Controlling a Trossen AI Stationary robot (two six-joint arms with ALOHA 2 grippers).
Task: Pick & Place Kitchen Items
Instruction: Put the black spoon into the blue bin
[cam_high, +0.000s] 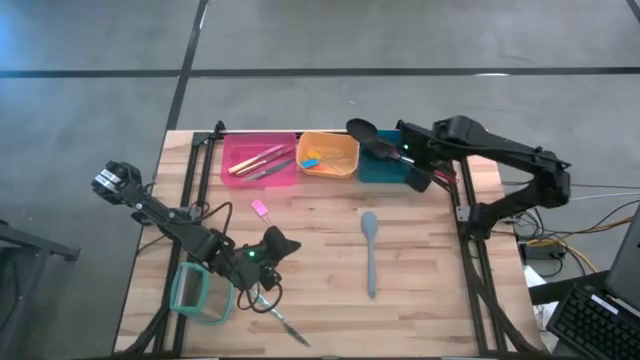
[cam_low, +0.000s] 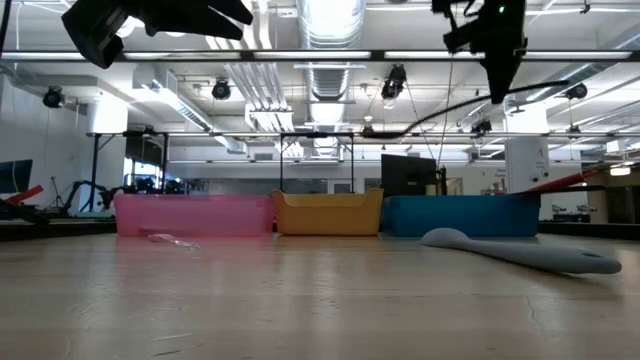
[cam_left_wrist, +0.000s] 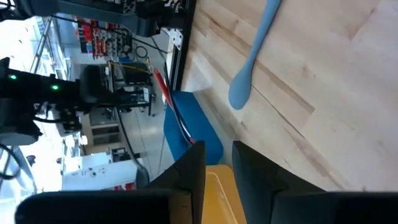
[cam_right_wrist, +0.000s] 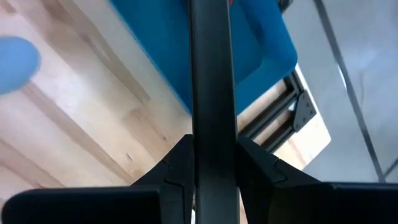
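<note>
Your right gripper (cam_high: 385, 140) is hanging over the teal bin (cam_high: 385, 172), fingers clamped on a black spoon (cam_high: 365, 131). The grey spoon (cam_high: 370, 250) is lying on the tabletop (cam_high: 420, 270), waiting; your left fingers are partly open.

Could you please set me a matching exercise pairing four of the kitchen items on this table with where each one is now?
Items:
1. grey spoon
2. black spoon
3. pink piece
4. blue piece

Places:
A. inside the orange bin
B. on the table, near the pink bin
C. held in the right gripper, by the teal bin
D. flat on the table, on the right arm's half

Pairs: 1-D, 2-C, 3-B, 4-A
</note>
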